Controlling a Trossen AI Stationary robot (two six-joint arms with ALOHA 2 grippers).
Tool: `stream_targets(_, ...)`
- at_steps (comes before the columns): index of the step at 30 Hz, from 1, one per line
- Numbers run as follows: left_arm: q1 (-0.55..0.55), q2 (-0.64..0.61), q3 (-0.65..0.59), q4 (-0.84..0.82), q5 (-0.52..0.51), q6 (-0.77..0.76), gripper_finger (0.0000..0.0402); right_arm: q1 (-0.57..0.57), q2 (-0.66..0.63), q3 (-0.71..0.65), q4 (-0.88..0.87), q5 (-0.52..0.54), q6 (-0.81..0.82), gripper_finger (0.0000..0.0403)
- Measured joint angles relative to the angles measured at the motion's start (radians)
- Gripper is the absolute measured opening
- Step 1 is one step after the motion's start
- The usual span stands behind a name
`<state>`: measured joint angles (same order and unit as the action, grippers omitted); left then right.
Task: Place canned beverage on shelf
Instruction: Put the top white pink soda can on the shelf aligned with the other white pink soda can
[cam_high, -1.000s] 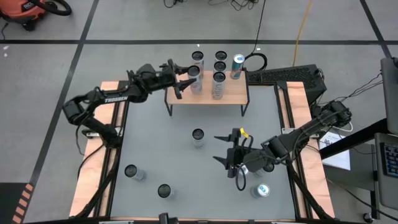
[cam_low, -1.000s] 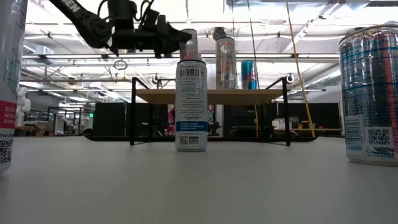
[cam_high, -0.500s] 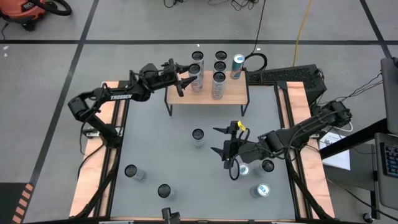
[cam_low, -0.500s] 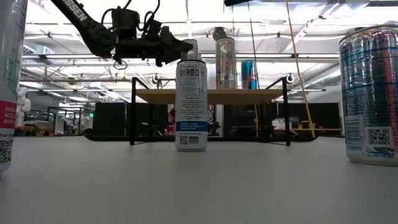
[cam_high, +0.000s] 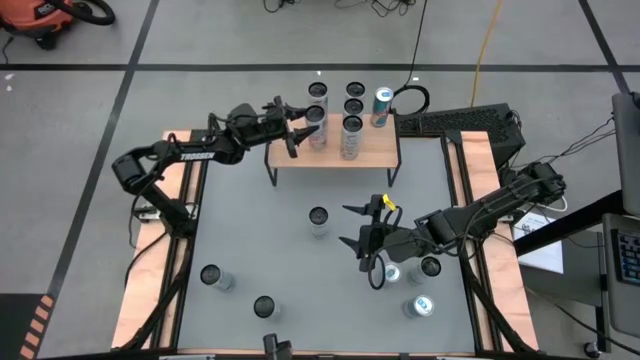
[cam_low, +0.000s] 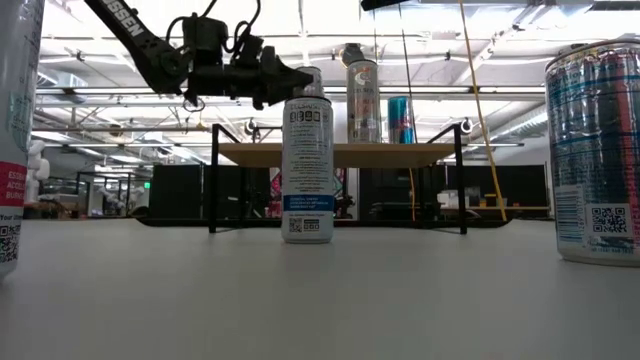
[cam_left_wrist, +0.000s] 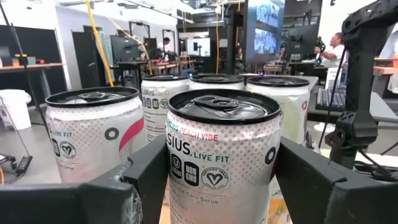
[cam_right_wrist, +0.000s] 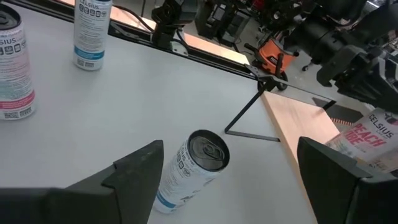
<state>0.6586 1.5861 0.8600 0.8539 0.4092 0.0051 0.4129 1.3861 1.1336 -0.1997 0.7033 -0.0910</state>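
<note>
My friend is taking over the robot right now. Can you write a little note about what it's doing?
Left tool: over the shelf, fingers on either side of a peach can standing there; can't tell if it grips.
Right tool: open above the table, lined up on the middle can.
Done: six cans are on the shelf.
Left: six cans on the table, including two front left and three front right.

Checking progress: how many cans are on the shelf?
6 on the shelf: far-left can, far-middle can, far-right can, middle can, front can, gripped can in the left gripper. None seem hidden.
</note>
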Motion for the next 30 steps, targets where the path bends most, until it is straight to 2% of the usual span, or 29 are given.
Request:
stream_targets(15, 0.000, 0.019, 0.002, 0.018, -0.013, -0.001, 0.0244, 0.000, 0.000, 0.000, 0.000, -0.001, 0.000, 0.0304)
stream_targets(30, -0.003, 0.020, 0.002, 0.015, -0.027, 0.000, 0.0285, 0.000, 0.000, 0.000, 0.000, -0.001, 0.005, 0.0304)
